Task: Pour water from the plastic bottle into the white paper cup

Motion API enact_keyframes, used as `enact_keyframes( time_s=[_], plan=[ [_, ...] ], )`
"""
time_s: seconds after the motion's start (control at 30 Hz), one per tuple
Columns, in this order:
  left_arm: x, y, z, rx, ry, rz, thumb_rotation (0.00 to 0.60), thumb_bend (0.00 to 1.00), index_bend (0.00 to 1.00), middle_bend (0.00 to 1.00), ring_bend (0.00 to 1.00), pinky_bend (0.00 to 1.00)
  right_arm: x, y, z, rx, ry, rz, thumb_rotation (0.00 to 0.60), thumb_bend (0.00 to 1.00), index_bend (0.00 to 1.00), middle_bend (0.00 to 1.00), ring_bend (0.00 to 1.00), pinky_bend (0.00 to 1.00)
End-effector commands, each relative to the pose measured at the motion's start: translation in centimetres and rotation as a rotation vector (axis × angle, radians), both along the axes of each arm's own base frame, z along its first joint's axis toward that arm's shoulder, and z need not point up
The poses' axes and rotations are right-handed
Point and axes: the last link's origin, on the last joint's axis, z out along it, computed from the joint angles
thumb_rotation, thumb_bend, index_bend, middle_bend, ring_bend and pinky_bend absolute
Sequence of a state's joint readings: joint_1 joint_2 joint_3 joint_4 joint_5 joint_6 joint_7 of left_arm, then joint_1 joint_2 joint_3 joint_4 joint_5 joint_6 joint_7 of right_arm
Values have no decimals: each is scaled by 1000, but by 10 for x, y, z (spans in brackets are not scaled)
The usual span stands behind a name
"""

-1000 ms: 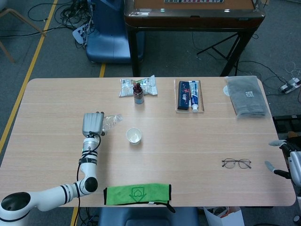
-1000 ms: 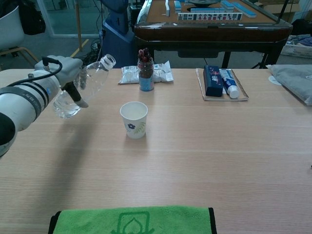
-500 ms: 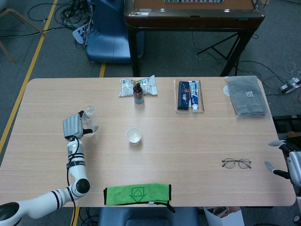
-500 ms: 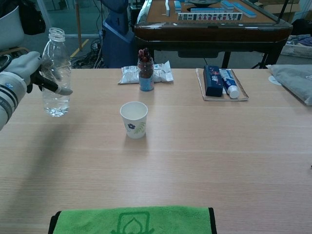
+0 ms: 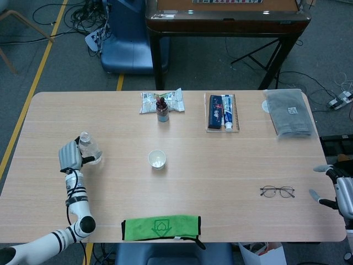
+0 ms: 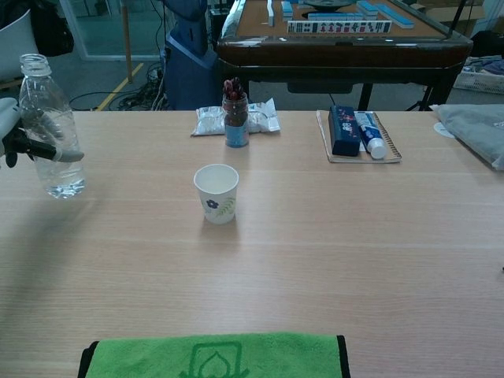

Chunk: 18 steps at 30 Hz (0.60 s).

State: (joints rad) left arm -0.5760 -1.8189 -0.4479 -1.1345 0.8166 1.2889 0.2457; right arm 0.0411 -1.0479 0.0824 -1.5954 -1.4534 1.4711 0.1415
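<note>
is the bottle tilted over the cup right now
No, the bottle stands upright in the left hand, well off to the side of the cup.

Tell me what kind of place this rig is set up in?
Probably an indoor lab or rec room, not a home kitchen: a light wooden table on grey carpet, loose cables on the floor, yellow floor tape, and behind it what looks like a dark-framed mahjong table.
</note>
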Motion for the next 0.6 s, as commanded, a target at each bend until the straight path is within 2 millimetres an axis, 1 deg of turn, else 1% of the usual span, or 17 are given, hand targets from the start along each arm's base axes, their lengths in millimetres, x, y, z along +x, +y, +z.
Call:
enact_keyframes(
  time_s=[0.03, 0.33, 0.43, 0.6],
  plan=[
    [-10, -5, -4, 2, -18, 26, 600, 177, 574, 603, 583, 755, 0, 0, 0, 1, 1, -1, 600, 182, 377, 365, 376, 575],
    [-21, -7, -11, -12, -78, 45, 600, 177, 560, 603, 567, 755, -1, 0, -1, 4, 4, -6, 600, 182, 377, 365, 376, 574],
    [-24, -8, -12, -16, -123, 42, 600, 177, 540, 600, 547, 732, -1, 0, -1, 3, 5, -7, 600, 182, 377, 365, 376, 575],
    [-29, -11, -12, -24, -177, 28, 600, 177, 496, 550, 496, 662, -2, -1, -1, 4, 7, -10, 600, 182, 377, 365, 376, 575]
  ],
)
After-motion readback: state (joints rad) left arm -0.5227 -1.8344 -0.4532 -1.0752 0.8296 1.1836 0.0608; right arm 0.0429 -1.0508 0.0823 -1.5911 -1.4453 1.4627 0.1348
